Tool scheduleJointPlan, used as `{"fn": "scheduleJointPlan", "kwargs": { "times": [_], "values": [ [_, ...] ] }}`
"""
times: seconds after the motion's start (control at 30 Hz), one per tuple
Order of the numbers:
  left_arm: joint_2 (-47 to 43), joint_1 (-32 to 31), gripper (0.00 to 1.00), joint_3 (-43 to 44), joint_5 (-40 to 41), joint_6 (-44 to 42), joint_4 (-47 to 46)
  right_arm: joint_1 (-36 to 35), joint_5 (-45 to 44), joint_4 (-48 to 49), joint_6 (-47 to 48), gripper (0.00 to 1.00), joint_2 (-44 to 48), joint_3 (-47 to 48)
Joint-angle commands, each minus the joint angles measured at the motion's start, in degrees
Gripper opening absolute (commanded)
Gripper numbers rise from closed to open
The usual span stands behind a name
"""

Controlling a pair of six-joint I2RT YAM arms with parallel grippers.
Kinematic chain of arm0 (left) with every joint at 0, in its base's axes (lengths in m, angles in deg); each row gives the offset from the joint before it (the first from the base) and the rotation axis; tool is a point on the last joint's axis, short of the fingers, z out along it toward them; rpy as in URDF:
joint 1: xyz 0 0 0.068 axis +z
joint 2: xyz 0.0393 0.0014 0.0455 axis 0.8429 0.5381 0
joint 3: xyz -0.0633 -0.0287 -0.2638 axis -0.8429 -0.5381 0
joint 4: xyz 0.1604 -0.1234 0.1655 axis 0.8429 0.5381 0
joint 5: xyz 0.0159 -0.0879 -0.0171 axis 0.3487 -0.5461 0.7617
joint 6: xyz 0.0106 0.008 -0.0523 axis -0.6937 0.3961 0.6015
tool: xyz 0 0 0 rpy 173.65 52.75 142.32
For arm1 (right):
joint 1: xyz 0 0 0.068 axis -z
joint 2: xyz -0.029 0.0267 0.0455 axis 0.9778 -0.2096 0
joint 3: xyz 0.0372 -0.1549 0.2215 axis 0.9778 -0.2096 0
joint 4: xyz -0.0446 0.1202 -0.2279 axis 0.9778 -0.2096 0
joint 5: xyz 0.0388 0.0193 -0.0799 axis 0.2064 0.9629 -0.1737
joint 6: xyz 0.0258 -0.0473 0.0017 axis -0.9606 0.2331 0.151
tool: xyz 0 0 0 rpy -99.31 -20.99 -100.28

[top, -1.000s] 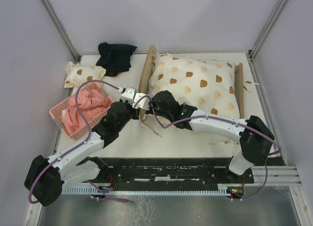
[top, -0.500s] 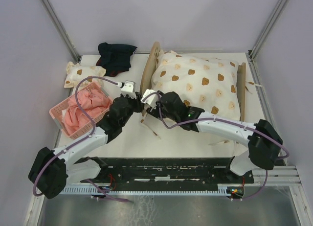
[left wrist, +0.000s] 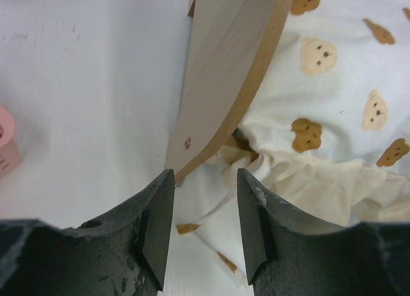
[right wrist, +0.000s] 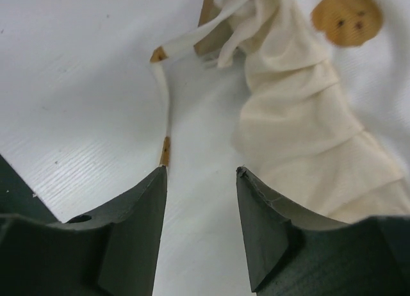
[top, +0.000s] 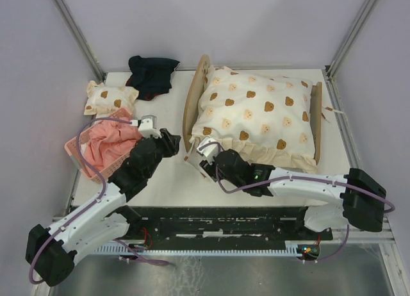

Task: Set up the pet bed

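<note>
The pet bed stands at the middle and right of the table. Its arched plywood headboard is on the left and its low footboard on the right. A cream bear-print quilt covers it, so the mattress is hidden. My left gripper is open and empty, just left of the headboard's near end. Its jaws frame a loose quilt tie on the table. My right gripper is open and empty at the bed's near-left corner. In the right wrist view it sits beside the quilt's ruffled edge.
A pink plastic basket with pink cloth stands left of my left arm. A small bear-print pillow and a dark cloth lie at the back left. Loose ties trail off the quilt by the footboard.
Both grippers have drawn back from the headboard, the right one toward the near edge, the left one leftward. The bed has shifted slightly to the right.
</note>
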Motion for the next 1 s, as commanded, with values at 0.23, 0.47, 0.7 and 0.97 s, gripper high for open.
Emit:
{"fn": "scheduleJointPlan", "kwargs": {
  "times": [0.23,0.47,0.7,0.97],
  "values": [
    [-3.6,0.0,0.47,-10.0,-0.9,10.5,-0.2,-5.9,-8.6,8.1,-5.4,0.49,-16.4,2.0],
    [-3.0,0.1,0.45,-12.3,-2.2,10.9,-2.1,-5.9,-10.8,10.4,-4.9,0.50,-24.3,3.0],
    [-1.5,0.0,0.36,-13.7,-5.8,6.6,-6.8,-5.9,-12.7,8.5,-4.9,0.02,-21.4,2.1],
    [4.5,-5.6,0.32,-13.8,-1.9,2.9,-13.5,-2.8,-15.4,1.5,-8.9,0.02,-1.7,1.8]
  ]
}}
